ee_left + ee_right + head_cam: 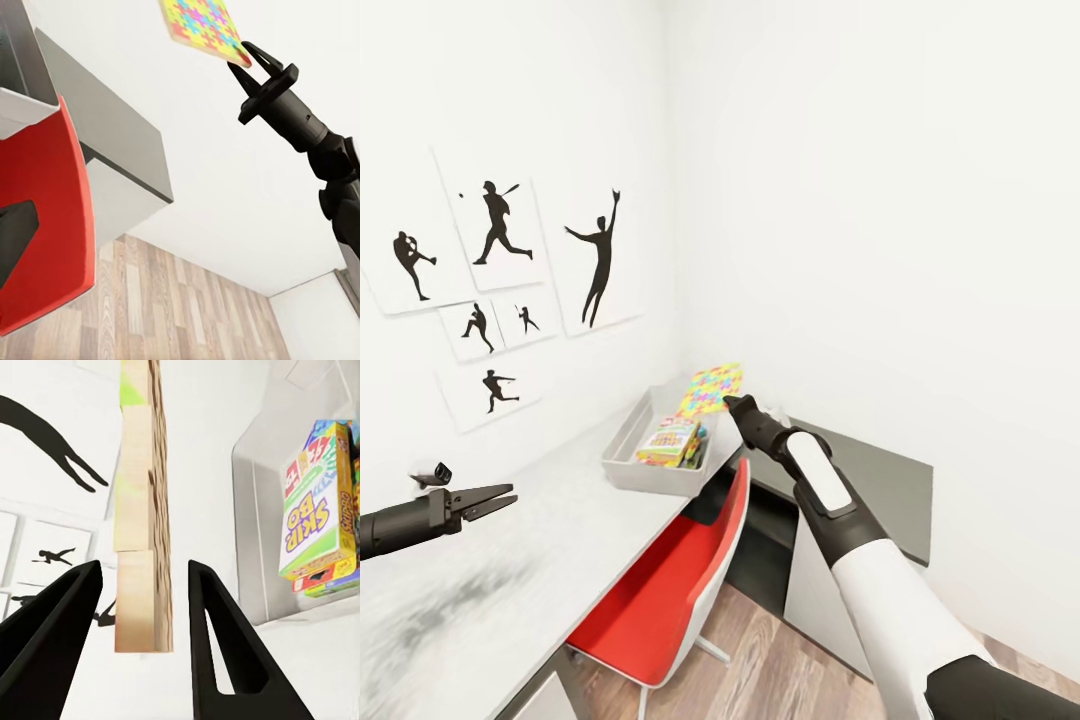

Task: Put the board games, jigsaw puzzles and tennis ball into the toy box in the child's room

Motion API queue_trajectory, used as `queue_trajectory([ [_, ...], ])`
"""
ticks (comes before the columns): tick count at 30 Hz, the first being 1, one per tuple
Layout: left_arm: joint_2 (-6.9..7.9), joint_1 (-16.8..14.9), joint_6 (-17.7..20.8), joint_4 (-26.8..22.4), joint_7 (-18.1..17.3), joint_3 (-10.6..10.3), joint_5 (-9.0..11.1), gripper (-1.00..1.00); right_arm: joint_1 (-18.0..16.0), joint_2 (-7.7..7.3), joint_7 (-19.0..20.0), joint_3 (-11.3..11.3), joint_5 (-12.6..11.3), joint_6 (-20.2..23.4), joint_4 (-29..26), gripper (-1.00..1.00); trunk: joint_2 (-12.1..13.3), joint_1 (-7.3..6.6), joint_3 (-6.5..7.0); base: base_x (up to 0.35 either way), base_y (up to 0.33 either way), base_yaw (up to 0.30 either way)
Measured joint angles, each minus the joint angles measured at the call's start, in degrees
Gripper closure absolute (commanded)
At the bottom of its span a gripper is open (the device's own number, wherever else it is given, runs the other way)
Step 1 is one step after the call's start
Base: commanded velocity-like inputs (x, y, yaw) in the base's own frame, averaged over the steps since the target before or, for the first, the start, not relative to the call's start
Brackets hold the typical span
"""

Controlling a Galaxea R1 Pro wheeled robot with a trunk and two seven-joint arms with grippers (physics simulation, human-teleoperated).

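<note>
A jigsaw puzzle [712, 388] of bright yellow, green, pink and blue pieces hangs tilted in the air over the far end of the toy box [625, 450]. My right gripper [730, 402] is at its lower corner. In the right wrist view the jigsaw puzzle [139, 510] stands edge-on between the fingers [217, 645], with a strip of white showing on each side. The toy box [255, 495] holds colourful board games [670, 440], a Skip-Bo box [311, 502] on top. My left gripper [500, 495] hovers empty over the white table [510, 560], fingers slightly apart.
A red chair [660, 590] is tucked under the table beside the toy box. A low cabinet with a dark grey top [880, 480] stands in the corner to the right. Silhouette pictures [495, 225] hang on the left wall.
</note>
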Motion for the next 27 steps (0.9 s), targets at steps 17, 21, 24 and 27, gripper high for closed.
queue_trajectory([
  [17, 0.02, 0.0, -0.06, 0.0, 0.0, 0.02, 0.0, -1.0, -0.01, 0.0, 3.47, 3.44, -1.19, 3.58, -0.27, 1.0, 0.0, 0.01, 0.0, 0.044, -0.04, 0.0],
  [21, 0.05, 0.0, -0.06, 0.0, 0.0, 0.08, 0.0, -1.0, 0.1, 0.0, 3.77, 3.32, -1.8, 4.73, -0.48, 1.0, 0.0, 0.0, 0.0, 0.001, -0.001, 0.0],
  [24, 0.06, 0.0, -0.06, 0.0, 0.0, 0.08, 0.0, -1.0, 0.2, 0.0, 4.05, 3.38, -3.38, 4.88, -0.79, 1.0, 0.0, 0.01, 0.0, 0.0, 0.0, 0.0],
  [27, 0.06, 0.0, -0.06, 0.0, 0.0, 0.09, 0.0, -1.0, 0.55, 0.0, 5.18, 3.42, -4.94, 4.99, -0.95, 1.0, 0.0, 0.0, 0.0, 0.0, 0.0, 0.0],
])
